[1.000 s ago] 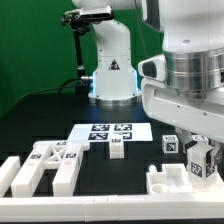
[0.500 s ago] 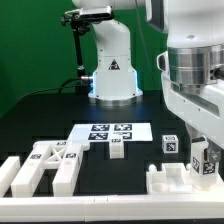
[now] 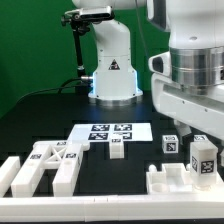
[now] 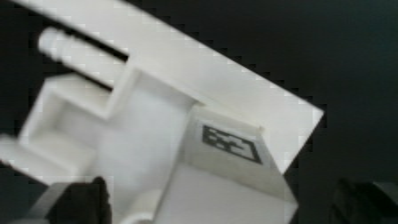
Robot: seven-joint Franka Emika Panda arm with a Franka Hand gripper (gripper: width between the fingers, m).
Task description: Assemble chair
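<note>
The chair is in loose white tagged parts. At the exterior view's right, a tagged block (image 3: 203, 158) stands on a low white part (image 3: 170, 181), with my gripper (image 3: 201, 138) open just above it. In the wrist view the same block (image 4: 210, 150) lies between my spread dark fingers (image 4: 80, 200), with a gap at the side; my gripper (image 4: 222, 208) straddles it without squeezing. A small tagged cube (image 3: 170, 145) sits beside it. Two frame pieces (image 3: 48, 160) lie at the left, and another small cube (image 3: 117, 149) is in the middle.
The marker board (image 3: 110, 131) lies flat mid-table. A low white border rail (image 3: 12, 176) runs along the front left. The robot's base (image 3: 110, 70) stands at the back, with a black stand (image 3: 78, 45) beside it.
The jaws have opened and let go of the tagged block, which now stands upright on the low white part. The hand has stayed just above it.
</note>
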